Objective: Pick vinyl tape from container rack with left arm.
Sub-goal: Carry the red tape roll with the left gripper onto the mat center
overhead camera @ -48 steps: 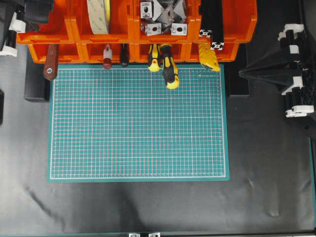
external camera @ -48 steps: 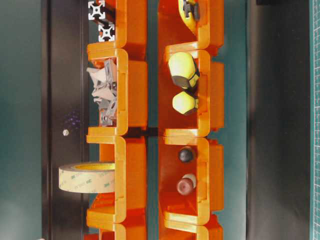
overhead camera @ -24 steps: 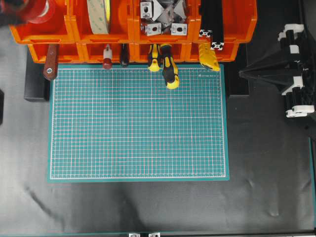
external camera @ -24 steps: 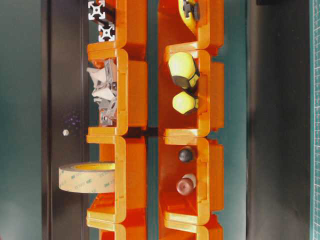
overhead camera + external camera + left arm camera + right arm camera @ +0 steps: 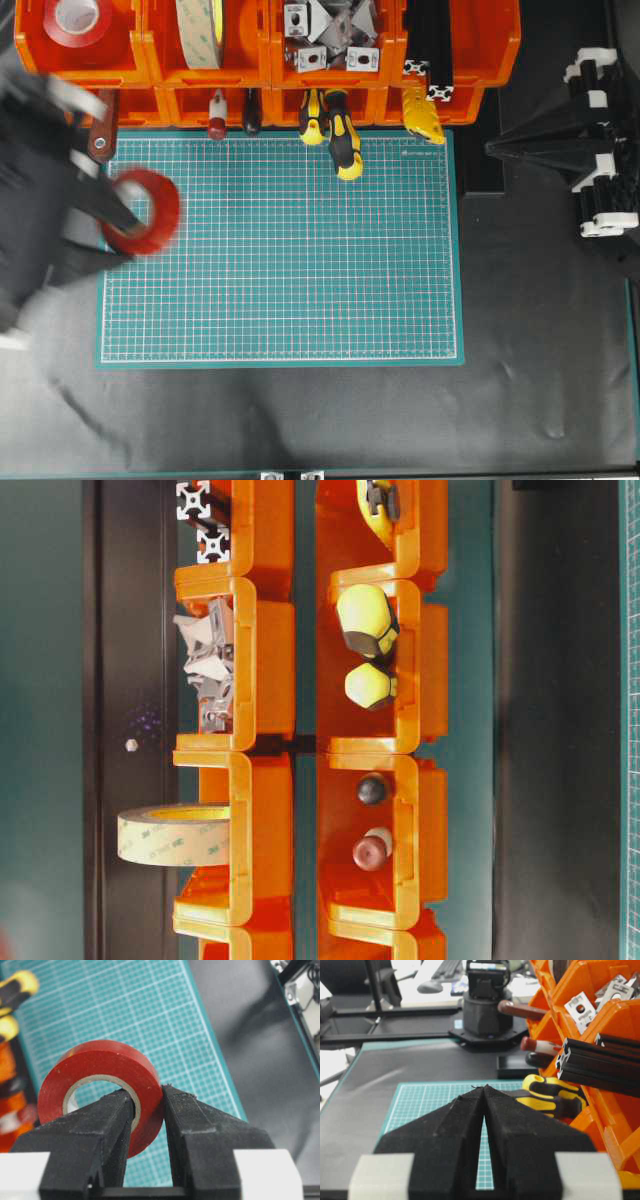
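The rack (image 5: 270,60) stands at the far edge of the worktop (image 5: 540,330), but a second ago my left arm (image 5: 40,200) was at its leftmost upper bin and it is now well clear, over the left side of the mat (image 5: 300,250). The left gripper (image 5: 147,1097) is clamped on the tape (image 5: 100,1085), one finger through the core and one outside the wall; a second red roll (image 5: 78,20) sits in that bin. I judge the pick essentially complete; the right gripper (image 5: 484,1091) is parked with fingers together.
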Controlling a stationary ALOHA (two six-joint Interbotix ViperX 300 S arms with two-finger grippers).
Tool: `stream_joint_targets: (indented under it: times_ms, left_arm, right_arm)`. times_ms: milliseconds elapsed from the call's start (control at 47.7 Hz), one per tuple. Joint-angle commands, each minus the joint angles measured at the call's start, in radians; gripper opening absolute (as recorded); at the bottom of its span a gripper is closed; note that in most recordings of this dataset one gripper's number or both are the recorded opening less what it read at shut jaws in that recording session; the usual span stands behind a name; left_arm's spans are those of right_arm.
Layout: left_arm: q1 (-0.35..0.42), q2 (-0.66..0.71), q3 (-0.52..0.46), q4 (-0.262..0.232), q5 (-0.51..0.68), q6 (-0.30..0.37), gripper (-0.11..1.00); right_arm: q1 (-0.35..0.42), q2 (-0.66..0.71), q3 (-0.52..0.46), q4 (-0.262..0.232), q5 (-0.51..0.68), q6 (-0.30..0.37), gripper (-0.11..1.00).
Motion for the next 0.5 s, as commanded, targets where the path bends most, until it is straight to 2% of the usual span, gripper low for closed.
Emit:
stream_joint_targets:
  times_ms: [0, 63, 210, 482]
  left_arm:
    - [-0.015, 0.037, 0.049, 0.002, -0.109, 0.002, 0.18]
    - [-0.015, 0.075, 0.091, 0.002, -0.16, 0.0, 0.18]
    - [-0.011, 0.164, 0.17, 0.002, -0.198, 0.008, 0.18]
    - [-0.008, 0.334, 0.235, 0.002, -0.302, 0.011, 0.18]
  right_arm:
    - [0.002, 0.003, -0.034, 0.005, -0.006, 0.0, 0.0]
    - [0.002, 0.003, -0.034, 0.008, -0.008, 0.0, 0.0]
    - [0.002, 0.002, -0.034, 0.009, -0.006, 0.0, 0.0]
    - [0.002, 0.002, -0.032, 0.009, -0.005, 0.0, 0.0]
